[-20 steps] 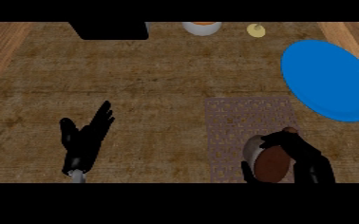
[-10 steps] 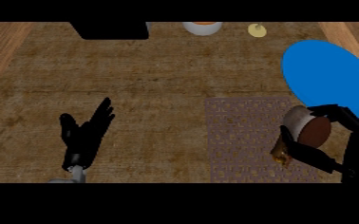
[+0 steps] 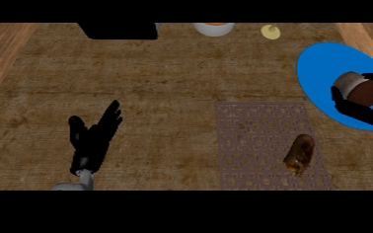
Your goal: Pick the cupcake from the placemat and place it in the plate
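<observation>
We look down on a brown wooden counter top (image 3: pixel 167 79) that fills nearly the whole view. Next in size is the blue plate (image 3: pixel 320 74) at the right edge, partly cut off by the frame. Below and left of it lies the grey-brown patterned placemat (image 3: pixel 255 138), flat on the counter, its upper right corner close to the plate's rim. A black box (image 3: pixel 118 30) sits at the far edge, left of centre.

Our left hand (image 3: pixel 93 139) rests at the lower left, fingers straight and spread, pointing up, touching nothing. Our right hand (image 3: pixel 351 106) shows only in part at the right edge, over the plate; its fingers curl round the cupcake (image 3: pixel 355 86), a brown cake in a pale wrapper, which sits above the plate's blue surface. We cannot tell whether it touches the plate.

On the placemat's right side lies a small brown oblong item (image 3: pixel 299 153). At the far edge stand a white bowl (image 3: pixel 214 28) and a small yellowish object (image 3: pixel 271 31).
</observation>
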Controlling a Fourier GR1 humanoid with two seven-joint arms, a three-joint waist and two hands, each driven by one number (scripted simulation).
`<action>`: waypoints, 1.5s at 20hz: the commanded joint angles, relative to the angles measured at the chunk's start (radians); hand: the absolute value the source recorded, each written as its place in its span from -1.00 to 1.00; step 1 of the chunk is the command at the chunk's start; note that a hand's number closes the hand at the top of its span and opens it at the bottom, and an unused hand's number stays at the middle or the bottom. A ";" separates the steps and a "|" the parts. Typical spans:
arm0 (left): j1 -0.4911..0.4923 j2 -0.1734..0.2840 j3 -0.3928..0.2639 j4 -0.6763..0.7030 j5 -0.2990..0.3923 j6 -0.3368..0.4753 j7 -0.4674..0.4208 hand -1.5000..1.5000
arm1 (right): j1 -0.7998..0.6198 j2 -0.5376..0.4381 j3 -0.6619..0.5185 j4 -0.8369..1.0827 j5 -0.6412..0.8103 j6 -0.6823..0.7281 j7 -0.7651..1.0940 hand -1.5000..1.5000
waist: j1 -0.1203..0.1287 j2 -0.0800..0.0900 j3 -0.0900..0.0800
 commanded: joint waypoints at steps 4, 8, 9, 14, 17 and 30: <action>-0.007 -0.011 -0.008 0.024 -0.006 -0.022 -0.027 0.00 | -0.282 -0.108 -0.146 0.527 -0.070 0.078 -0.274 1.00 | 0.012 0.004 0.001; -0.042 0.009 0.023 0.019 0.008 -0.027 -0.006 0.00 | -0.380 -0.168 -0.197 0.737 -0.076 0.103 -0.393 1.00 | 0.024 0.011 0.002; -0.057 -0.014 -0.004 0.041 -0.004 -0.024 0.002 0.00 | -0.412 -0.172 -0.190 0.780 -0.060 0.095 -0.391 1.00 | 0.032 0.016 0.003; -0.044 -0.012 -0.025 0.003 -0.021 -0.023 0.006 0.00 | -0.404 -0.252 -0.091 0.931 0.072 0.117 -0.235 -1.00 | 0.065 0.028 0.003; -0.055 -0.018 -0.028 -0.007 -0.009 -0.033 0.020 0.00 | -0.478 -0.249 -0.044 1.003 0.115 0.188 -0.186 -1.00 | 0.072 0.025 0.004; -0.051 -0.004 0.016 0.028 0.006 -0.038 -0.010 0.00 | -0.499 -0.236 -0.283 1.050 -0.128 0.418 -0.500 -1.00 | 0.041 0.026 0.009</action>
